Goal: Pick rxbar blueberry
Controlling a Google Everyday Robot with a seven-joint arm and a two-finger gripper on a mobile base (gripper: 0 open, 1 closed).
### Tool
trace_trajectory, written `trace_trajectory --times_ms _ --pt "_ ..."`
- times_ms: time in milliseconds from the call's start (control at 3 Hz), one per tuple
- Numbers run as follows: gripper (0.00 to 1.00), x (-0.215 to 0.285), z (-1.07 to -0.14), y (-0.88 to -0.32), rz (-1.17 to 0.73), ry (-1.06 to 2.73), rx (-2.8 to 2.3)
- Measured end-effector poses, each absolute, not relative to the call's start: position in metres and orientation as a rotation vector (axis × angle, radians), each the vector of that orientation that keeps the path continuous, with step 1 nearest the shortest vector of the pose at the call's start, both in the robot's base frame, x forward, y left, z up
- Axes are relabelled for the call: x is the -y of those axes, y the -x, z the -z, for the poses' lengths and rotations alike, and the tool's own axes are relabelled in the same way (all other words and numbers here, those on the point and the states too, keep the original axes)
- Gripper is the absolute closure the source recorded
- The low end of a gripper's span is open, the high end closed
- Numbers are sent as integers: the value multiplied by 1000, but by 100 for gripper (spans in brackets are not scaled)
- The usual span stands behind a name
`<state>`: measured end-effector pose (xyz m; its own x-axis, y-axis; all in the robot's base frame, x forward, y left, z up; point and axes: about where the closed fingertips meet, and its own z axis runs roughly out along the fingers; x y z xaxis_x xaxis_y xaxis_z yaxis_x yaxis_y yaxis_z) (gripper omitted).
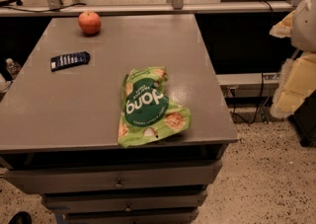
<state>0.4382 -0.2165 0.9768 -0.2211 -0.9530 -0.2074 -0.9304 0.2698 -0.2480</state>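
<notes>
Rxbar [70, 60] flat on the table [59, 114], on the left side, in the far half, touching nothing else. Apple [89, 22] beyond it, close to the far edge, upright. Green bag [148, 107] crumpled near the middle, reaching the near edge, right of the rxbar and apart from it. Gripper [294, 70] out at the right, past the table's right edge, well apart from the rxbar; spread wide. Drawers [118, 178] under the tabletop, on the near side.
</notes>
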Motion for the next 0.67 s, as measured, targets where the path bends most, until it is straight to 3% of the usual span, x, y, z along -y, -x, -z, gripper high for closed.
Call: trace_trajectory --times_ms 333,667 --pt "0 216 -977 -438 101 1723 -2230" --pt "0 183 -969 -452 13 1716 -2168"
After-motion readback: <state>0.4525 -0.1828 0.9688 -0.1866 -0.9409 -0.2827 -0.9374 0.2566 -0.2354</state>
